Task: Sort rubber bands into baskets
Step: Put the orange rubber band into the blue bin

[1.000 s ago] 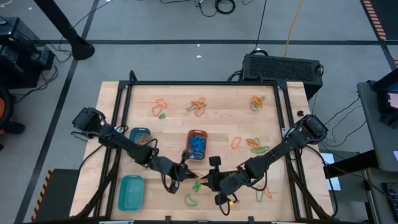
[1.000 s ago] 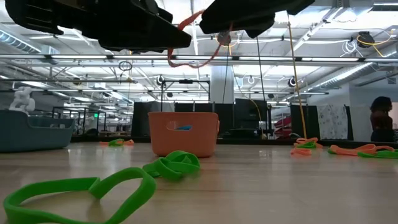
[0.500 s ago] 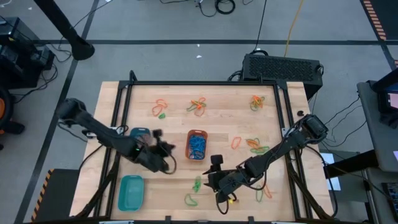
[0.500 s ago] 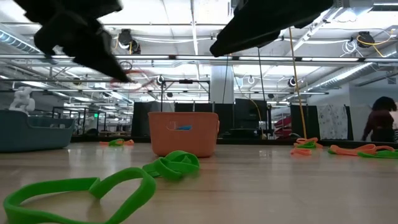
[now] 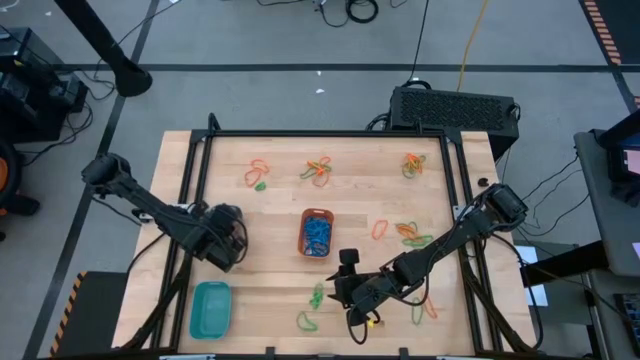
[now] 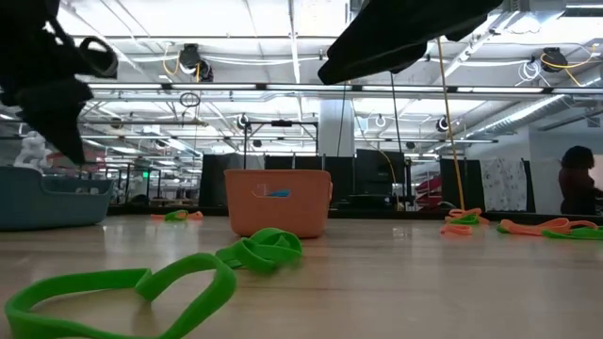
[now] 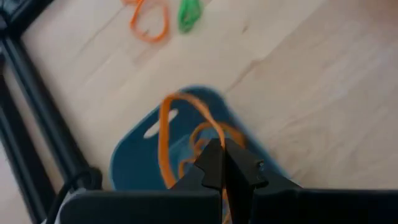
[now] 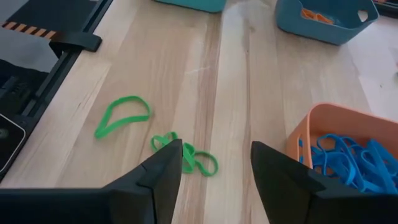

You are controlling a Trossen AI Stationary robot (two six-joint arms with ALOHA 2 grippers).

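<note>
Left gripper (image 7: pixel 225 163): clamped tight on an orange rubber band (image 7: pixel 166 134), directly above the blue basket (image 7: pixel 134 158) at the table's left side.
Held band: looped up from the fingertips, hanging over the basket's opening; more orange bands (image 7: pixel 202 134) inside.
Right gripper (image 8: pixel 214 163): jaws about half open, empty, low over the front of the table.
Green rubber bands (image 8: pixel 186 155): on the wood just ahead of the right fingers, one loop (image 8: pixel 122 116) apart.
Orange basket (image 8: pixel 323 134): beside the right gripper, filled with blue bands (image 8: pixel 339 155).
Teal basket (image 5: pixel 210 308): front left corner.
</note>
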